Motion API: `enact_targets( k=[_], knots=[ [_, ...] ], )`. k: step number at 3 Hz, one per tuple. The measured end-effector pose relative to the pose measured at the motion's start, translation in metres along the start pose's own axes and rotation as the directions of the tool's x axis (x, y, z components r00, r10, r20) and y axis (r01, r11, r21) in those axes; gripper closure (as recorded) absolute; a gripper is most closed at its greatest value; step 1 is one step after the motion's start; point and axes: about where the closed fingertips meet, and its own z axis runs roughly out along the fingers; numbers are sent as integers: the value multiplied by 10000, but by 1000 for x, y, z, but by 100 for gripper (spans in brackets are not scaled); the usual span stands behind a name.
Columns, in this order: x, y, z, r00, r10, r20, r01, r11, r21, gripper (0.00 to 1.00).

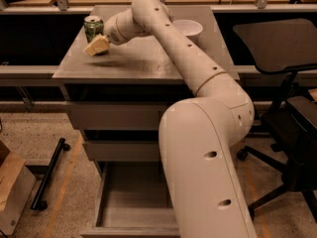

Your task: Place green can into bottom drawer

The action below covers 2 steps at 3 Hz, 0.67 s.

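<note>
The green can [92,27] stands upright near the far left corner of the grey cabinet top [143,58]. My gripper [97,45] hangs just in front of and below the can in the picture, its pale fingers [95,47] close to the can's near side. The bottom drawer [133,202] is pulled out at the foot of the cabinet, its tray showing bare, partly hidden by my arm.
A white bowl [186,28] sits on the cabinet top at the back right. Two upper drawers [116,115] are closed. A black office chair [287,108] stands at the right. A black bar [49,175] and a cardboard box [12,190] lie on the floor at the left.
</note>
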Motion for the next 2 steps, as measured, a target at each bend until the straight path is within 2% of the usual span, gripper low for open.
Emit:
enact_targets(
  k=[2],
  knots=[
    [-1,-13,-4,9984,165,549,-175,9997,181,72]
  ],
)
